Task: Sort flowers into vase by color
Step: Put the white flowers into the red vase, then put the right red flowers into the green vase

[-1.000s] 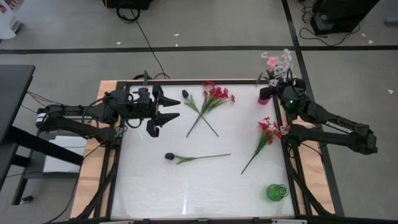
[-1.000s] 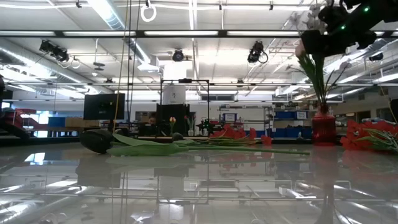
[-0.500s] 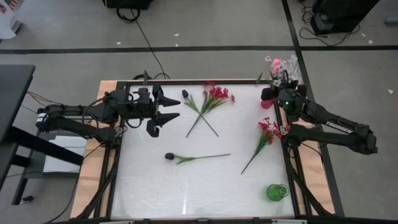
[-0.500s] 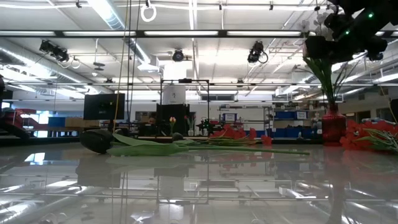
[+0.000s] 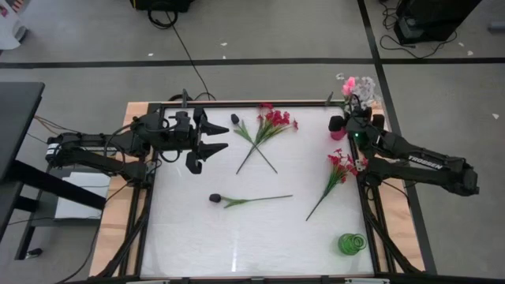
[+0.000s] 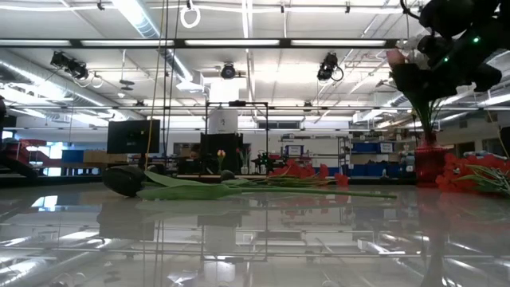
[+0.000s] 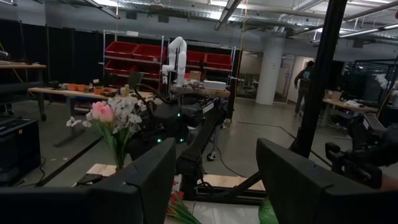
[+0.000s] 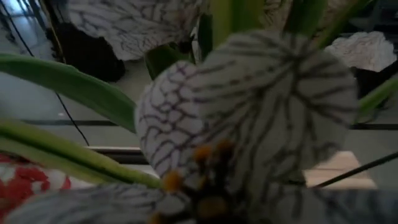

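A red vase point(image 5: 337, 126) stands at the table's far right corner and holds pink buds point(image 5: 348, 82) and white sprays point(image 5: 366, 84); their stems point(image 6: 422, 112) rise from it in the low view. My right gripper point(image 5: 353, 118) hangs over that vase among the stems, and a white blossom point(image 8: 249, 106) fills its wrist view. My left gripper point(image 5: 211, 147) waits open at the left. On the table lie a dark bud flower point(image 5: 215, 198), a red spray point(image 5: 276, 120) crossed with another dark bud point(image 5: 235, 120), and a second red spray point(image 5: 341, 162).
A green vase point(image 5: 352, 243) stands near the table's near right corner. The left wrist view shows the right arm point(image 7: 180, 124) beside the bouquet point(image 7: 115, 118), and a person point(image 7: 305, 87) far off in the room. A dark bud flower lies across the table's middle point(image 5: 260, 237).
My right gripper has moved down a little, coming over the red vase. The pink and white blossoms have swayed with it, and in the low view the red vase has shifted slightly. My left arm has kept still.
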`<move>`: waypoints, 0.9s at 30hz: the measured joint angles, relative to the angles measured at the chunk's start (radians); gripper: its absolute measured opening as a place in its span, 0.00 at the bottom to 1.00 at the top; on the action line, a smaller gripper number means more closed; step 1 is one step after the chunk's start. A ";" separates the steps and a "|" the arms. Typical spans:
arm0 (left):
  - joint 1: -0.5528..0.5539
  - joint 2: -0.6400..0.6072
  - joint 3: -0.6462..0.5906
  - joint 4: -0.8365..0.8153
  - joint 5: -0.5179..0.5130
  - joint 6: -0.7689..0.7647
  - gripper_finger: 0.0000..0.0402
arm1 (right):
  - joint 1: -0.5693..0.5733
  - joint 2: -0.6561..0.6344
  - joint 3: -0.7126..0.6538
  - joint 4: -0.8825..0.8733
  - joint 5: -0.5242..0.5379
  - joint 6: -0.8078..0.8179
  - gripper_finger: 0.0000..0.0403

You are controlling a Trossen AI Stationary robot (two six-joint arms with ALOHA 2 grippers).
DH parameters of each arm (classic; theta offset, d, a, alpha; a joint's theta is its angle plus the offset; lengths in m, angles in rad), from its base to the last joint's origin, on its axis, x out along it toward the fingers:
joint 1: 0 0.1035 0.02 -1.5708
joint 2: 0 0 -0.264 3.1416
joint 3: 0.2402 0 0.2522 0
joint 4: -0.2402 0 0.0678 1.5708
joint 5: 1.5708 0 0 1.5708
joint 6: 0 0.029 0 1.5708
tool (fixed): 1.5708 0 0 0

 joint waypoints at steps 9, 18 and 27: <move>0.000 0.000 0.000 0.000 0.000 0.000 0.57 | -0.003 0.043 -0.080 0.262 -0.046 -0.101 0.04; 0.000 0.000 0.000 0.000 0.000 0.000 0.57 | -0.036 0.157 -0.093 0.457 -0.128 -0.276 0.13; 0.000 0.000 0.000 0.000 0.000 0.000 0.57 | -0.040 0.134 0.025 0.254 -0.254 -0.245 0.33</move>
